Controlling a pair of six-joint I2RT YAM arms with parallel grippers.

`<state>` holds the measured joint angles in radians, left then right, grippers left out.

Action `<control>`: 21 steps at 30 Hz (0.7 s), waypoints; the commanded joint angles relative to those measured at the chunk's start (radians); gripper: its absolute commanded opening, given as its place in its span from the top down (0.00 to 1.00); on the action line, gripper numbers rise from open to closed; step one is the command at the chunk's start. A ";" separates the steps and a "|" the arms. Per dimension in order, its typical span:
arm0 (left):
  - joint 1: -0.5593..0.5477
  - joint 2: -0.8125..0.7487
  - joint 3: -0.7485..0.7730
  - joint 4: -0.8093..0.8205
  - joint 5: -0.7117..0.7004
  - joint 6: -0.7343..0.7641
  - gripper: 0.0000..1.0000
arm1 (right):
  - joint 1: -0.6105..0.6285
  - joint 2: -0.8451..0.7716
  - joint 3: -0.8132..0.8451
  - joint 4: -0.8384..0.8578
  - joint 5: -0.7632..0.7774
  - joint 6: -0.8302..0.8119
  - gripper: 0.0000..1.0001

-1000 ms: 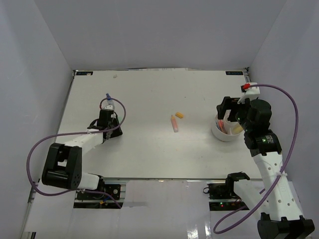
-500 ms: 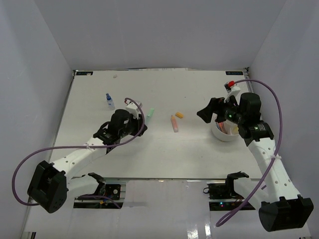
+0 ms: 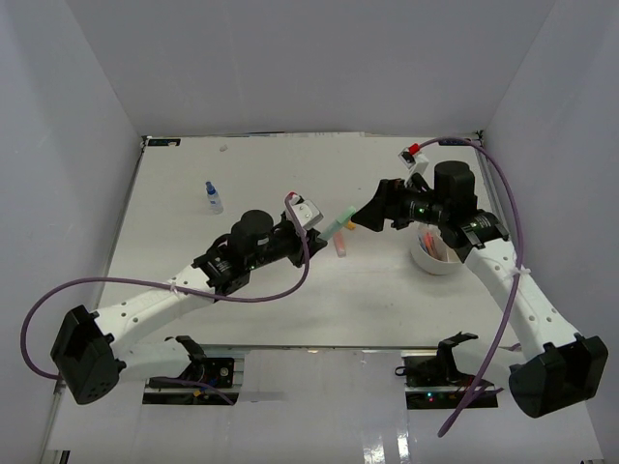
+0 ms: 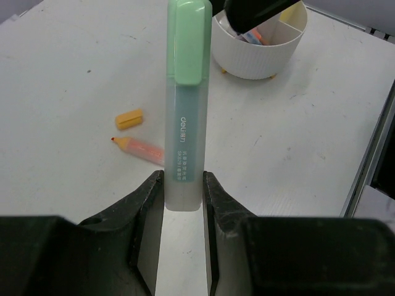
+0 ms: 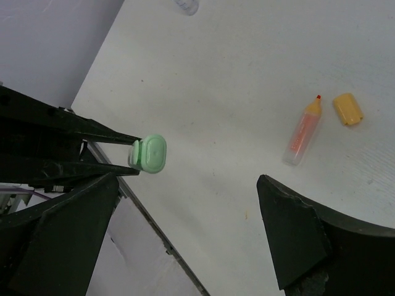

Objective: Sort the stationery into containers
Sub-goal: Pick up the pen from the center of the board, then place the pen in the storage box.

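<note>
My left gripper [image 3: 324,232] is shut on the clear end of a green highlighter [image 4: 185,117], which it holds above the table with the green cap [image 5: 150,154] pointing at my right gripper [image 3: 372,215]. The right gripper stands wide open just beyond the cap, touching nothing. An uncapped orange marker [image 3: 339,244] and its yellow-orange cap [image 3: 349,224] lie on the table under them. The round white tub [image 3: 426,263] with dividers sits at the right, with several items inside. A blue-capped bottle [image 3: 212,197] stands at the far left.
The table's front edge and metal rail [image 5: 148,228] run below the left gripper. Purple cables loop off both arms. Grey walls close in the table on three sides.
The left arm has swung right from near the bottle to the table's middle, carrying the green highlighter. The right arm has moved left from over the tub and its jaws have spread wider.
</note>
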<state>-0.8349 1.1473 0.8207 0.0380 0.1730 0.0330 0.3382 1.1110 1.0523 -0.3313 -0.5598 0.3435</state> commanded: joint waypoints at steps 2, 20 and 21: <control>-0.020 0.006 0.038 0.037 0.023 0.088 0.92 | 0.024 0.023 0.064 0.037 -0.031 0.037 0.00; -0.038 0.028 0.054 0.100 0.042 0.133 0.92 | 0.061 0.055 0.077 0.051 -0.061 0.049 0.49; -0.038 0.029 0.052 0.102 0.046 0.131 0.92 | 0.061 0.053 0.077 0.052 -0.060 0.048 0.52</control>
<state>-0.8673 1.1870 0.8337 0.1009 0.1894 0.1570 0.3931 1.1698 1.0985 -0.3145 -0.5980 0.3889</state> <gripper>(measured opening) 0.371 0.496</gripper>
